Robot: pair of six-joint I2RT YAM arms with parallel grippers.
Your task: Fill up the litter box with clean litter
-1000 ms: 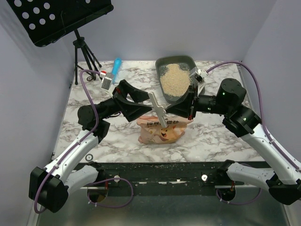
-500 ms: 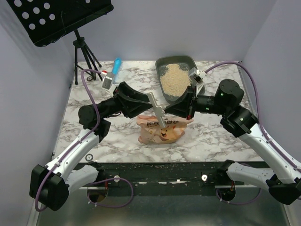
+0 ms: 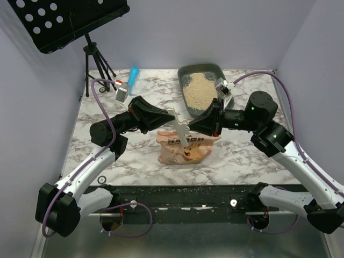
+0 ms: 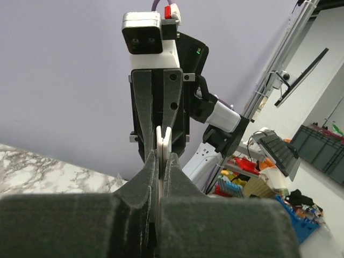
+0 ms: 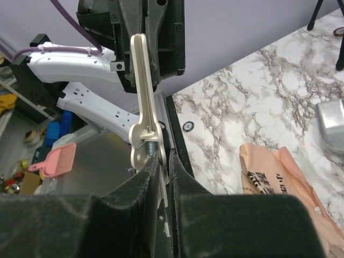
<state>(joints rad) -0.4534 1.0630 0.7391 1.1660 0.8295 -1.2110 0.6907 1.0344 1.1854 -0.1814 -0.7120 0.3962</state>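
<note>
Arms reach inward, tips meeting; left gripper [image 3: 169,114] clamped; right gripper [image 3: 191,127] nearly closed.

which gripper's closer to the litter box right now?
Right. The right gripper is just in front of the litter box's near end; the left gripper is farther off, to the left of that end. Both meet at the white clip.

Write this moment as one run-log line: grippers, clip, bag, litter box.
left gripper: shut on clip | right gripper: at clip's other end, grip unclear | bag: below clip | litter box: holds litter
</note>
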